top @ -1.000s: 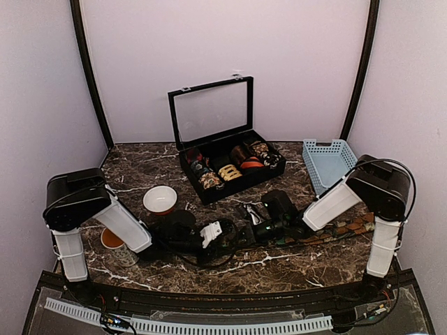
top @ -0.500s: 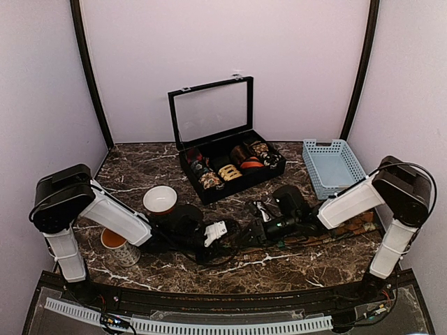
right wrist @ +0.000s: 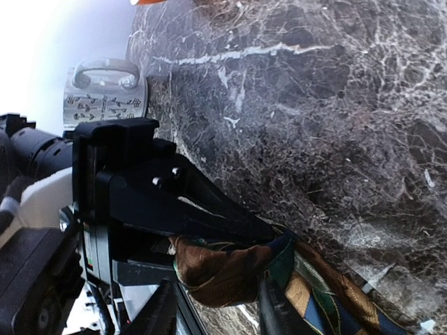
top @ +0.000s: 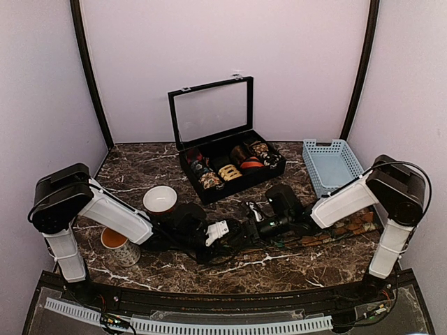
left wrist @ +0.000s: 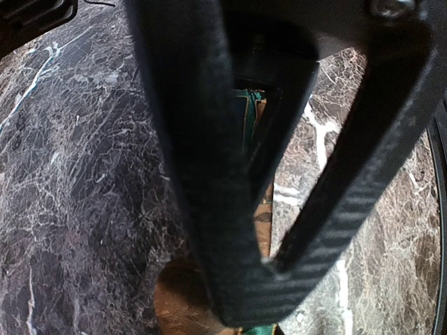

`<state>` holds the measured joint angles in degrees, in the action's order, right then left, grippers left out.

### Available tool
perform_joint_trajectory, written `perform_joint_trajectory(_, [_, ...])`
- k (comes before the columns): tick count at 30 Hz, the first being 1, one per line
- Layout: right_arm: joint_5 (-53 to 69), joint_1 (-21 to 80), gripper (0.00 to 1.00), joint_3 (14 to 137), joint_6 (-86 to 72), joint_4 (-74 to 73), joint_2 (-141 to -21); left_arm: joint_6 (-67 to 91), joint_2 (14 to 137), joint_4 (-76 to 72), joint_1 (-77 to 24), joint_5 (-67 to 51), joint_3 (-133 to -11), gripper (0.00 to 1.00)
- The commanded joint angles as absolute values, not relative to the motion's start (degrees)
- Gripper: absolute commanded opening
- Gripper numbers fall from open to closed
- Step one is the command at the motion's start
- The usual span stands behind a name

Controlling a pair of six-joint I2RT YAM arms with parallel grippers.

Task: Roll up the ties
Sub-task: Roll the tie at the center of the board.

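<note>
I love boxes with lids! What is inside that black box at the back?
The black box holds rolled fabric in compartments: a red-orange coil, a cream-and-brown coil beside it, and darker coils. Its front wall hides their lower parts and the box floor.

The box (top: 230, 167) is sitting at the desk's (top: 140, 167) back edge, the basket (top: 334, 162) right of it, the tie (top: 356, 225) lying in front.

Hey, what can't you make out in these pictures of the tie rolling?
Top view: the right arm covers much of the tie; case contents too small.
Left wrist: blurred left claw blocks the tie.
Right wrist: right claw cut off below; grip unclear.
</note>
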<state>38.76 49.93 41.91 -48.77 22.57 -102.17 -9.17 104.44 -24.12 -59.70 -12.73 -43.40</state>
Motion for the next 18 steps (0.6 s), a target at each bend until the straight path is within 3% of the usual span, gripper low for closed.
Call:
perform_joint_trajectory(1, [37.71,50.75,0.34,44.11,-48.48,21.83,-103.06,-8.65,105.4,-15.4,-60.21,-12.13,-42.18,0.16])
perform_joint_trajectory(7, [37.37,50.98,0.0,43.38,-47.06,20.15,-102.58,-9.34,105.81,-14.53,-60.16,-11.83,-43.2,0.16])
perform_joint_trajectory(13, [36.32,50.45,0.0,42.54,-45.29,17.97,-101.69,-9.1,105.33,-15.04,-60.21,-11.74,-43.2,0.17])
perform_joint_trajectory(18, [35.56,49.35,0.0,40.88,-44.7,17.78,-101.19,-8.02,102.35,-20.55,-60.2,-11.07,-40.55,0.38])
